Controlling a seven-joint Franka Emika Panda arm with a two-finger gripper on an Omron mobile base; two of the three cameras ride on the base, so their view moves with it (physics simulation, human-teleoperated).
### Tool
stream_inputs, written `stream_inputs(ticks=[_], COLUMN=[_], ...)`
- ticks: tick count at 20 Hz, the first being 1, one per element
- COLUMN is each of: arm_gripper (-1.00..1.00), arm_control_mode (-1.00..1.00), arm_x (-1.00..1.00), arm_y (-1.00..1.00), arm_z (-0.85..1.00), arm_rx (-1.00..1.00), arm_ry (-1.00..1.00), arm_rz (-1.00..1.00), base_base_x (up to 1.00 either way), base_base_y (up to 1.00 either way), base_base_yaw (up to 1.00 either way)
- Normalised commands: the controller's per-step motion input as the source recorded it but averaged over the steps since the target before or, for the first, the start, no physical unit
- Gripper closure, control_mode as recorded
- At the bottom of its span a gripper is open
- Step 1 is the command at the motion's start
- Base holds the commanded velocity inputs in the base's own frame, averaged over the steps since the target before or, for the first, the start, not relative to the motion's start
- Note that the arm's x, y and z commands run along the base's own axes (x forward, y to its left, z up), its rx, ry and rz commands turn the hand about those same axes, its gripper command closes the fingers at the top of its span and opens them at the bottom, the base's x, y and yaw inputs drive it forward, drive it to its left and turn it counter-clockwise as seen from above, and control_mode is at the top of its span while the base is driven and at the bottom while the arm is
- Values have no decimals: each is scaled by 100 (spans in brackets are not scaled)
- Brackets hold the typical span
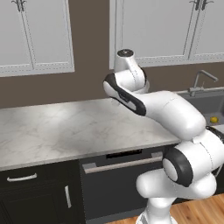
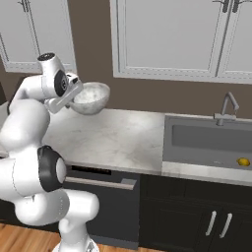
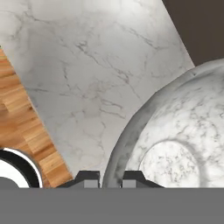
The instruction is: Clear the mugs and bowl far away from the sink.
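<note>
Gripper (image 3: 109, 178) pinches the rim of the marbled bowl (image 2: 90, 98), held aloft above the marble counter (image 2: 118, 135) well left of the sink (image 2: 209, 140); rigid, probably slick and breakable, it likely suits this rim hold.

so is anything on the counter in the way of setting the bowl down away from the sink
Nothing visible is. The pincer holds the bowl above the counter, well left of the sink.

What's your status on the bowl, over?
Gripper shut on bowl rim. Bowl airborne over counter, well left of sink. Nothing in the way.
</note>
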Motion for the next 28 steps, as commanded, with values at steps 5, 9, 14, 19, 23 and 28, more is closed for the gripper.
stream_inputs(ticks=[5,9,14,19,23,28], arm_gripper=[100,100,100,100,100,100], arm_control_mode=[100,100,100,100,100,100], arm_x=[0,0,0,0,0,0], arm_y=[0,0,0,0,0,0], arm_z=[0,0,0,0,0,0], arm_rx=[0,0,0,0,0,0], arm_ry=[0,0,0,0,0,0], arm_rz=[0,0,0,0,0,0], base_base_x=[-90,-82,-51,-33,-26,-14], base_base_y=[0,0,-2,-2,0,0], base_base_yaw=[24,51,76,90,94,96])
